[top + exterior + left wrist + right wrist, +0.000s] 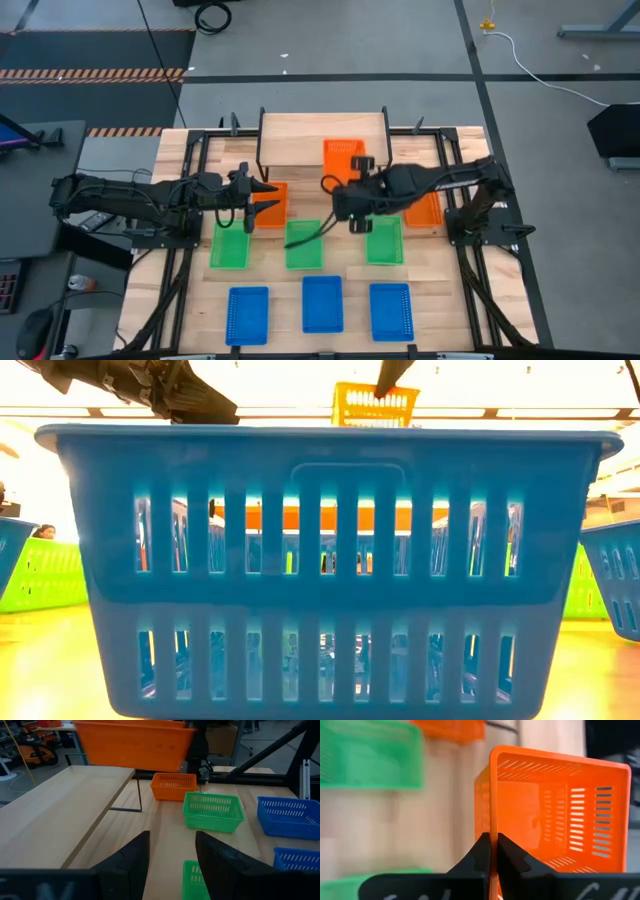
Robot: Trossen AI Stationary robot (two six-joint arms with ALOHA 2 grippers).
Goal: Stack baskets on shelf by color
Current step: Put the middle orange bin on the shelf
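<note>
My right gripper (pixel 493 851) is shut on an orange basket (pixel 343 160) that it holds in the air by the wooden shelf (pixel 300 135). From the left wrist the basket (pixel 132 742) shows high above the shelf top (pixel 60 815). In the low view it is a small orange shape (pixel 375 405) at the top. My left gripper (pixel 172 855) waits open above a second orange basket (pixel 272 207) at the left. A third orange basket (pixel 423 211) rests on the table at the right. My right gripper pinches one wall of the orange basket at its rim (pixel 493 820), with one finger inside and one outside. It appears to be the end wall toward the table's near edge. The fingers slant down from the right. The basket is lifted clear and tilted.
Three green baskets (pixel 230 245) (pixel 303 245) (pixel 384 240) stand in a row mid-table, and three blue ones (pixel 247 313) (pixel 322 303) (pixel 391 310) stand along the near edge. The middle blue basket (pixel 325 570) fills the low view.
</note>
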